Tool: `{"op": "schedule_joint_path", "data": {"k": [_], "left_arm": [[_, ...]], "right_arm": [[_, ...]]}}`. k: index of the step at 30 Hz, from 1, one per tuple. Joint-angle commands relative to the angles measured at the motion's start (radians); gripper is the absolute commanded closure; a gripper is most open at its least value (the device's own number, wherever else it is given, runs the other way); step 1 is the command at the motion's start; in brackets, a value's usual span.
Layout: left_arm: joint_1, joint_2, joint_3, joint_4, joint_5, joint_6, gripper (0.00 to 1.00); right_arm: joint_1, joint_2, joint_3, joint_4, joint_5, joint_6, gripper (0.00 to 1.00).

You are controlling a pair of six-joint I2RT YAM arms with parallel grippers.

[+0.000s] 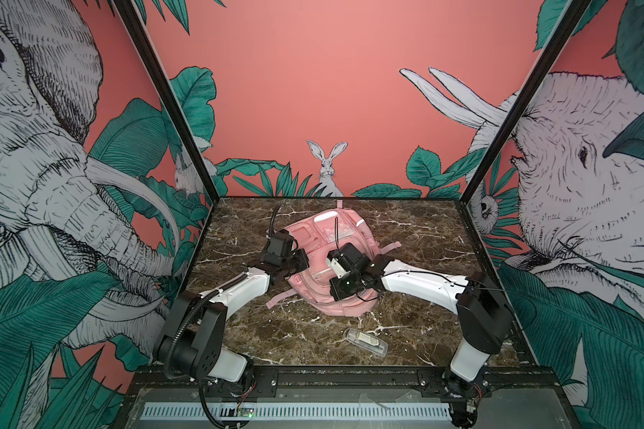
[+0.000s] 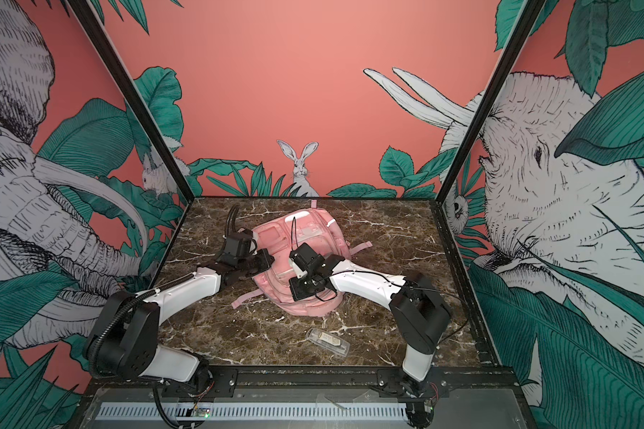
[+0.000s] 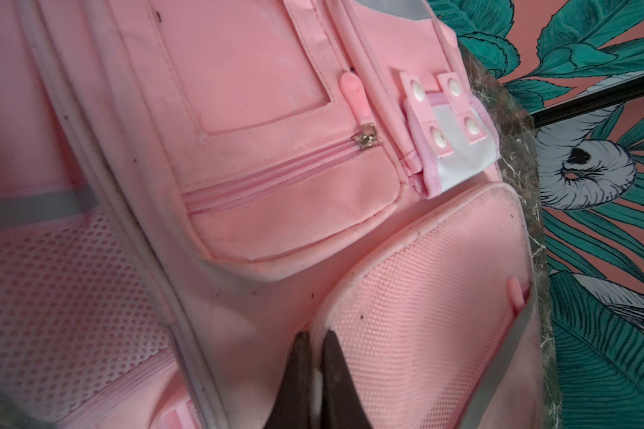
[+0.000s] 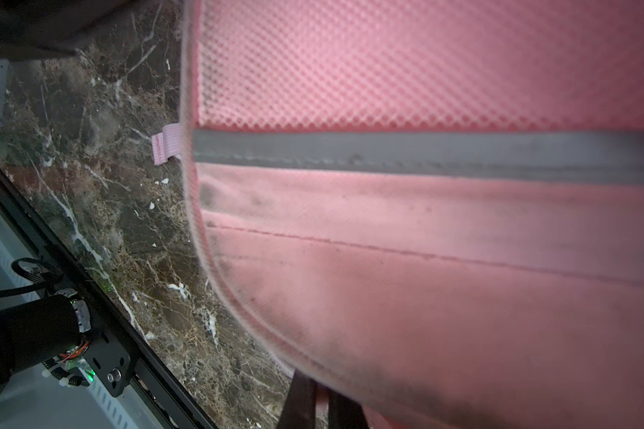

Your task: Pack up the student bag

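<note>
The student bag [image 1: 313, 232] [image 2: 276, 237] is a large pink backpack lying flat in the middle of the marble table, zipped pockets up. My left gripper [image 1: 302, 260] [image 3: 315, 336] is at the bag's left side, shut on the pale piped rim of a pink mesh pocket [image 3: 424, 297]. My right gripper [image 1: 334, 297] [image 4: 322, 393] is over the bag's near right part, shut with a pink bit of the bag [image 4: 424, 260] between its fingers. The bag's fabric hangs over those fingertips and hides most of them.
A clear plastic case [image 1: 365, 341] [image 2: 328, 341] with small items inside lies near the table's front edge. Pink straps [image 1: 279, 299] trail from the bag on the marble table [image 1: 424, 241]. Patterned walls close in the left, back and right sides.
</note>
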Motion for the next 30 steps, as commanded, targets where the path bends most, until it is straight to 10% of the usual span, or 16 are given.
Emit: {"op": "schedule_joint_path", "data": {"k": [1, 30], "left_arm": [[-0.004, -0.022, 0.011, 0.011, 0.006, -0.024, 1.0], [-0.006, 0.056, 0.066, 0.039, -0.004, -0.025, 1.0]], "right_arm": [[0.046, 0.028, 0.047, 0.046, -0.024, 0.007, 1.0], [0.13, 0.029, 0.136, 0.04, -0.062, 0.057, 1.0]]}}
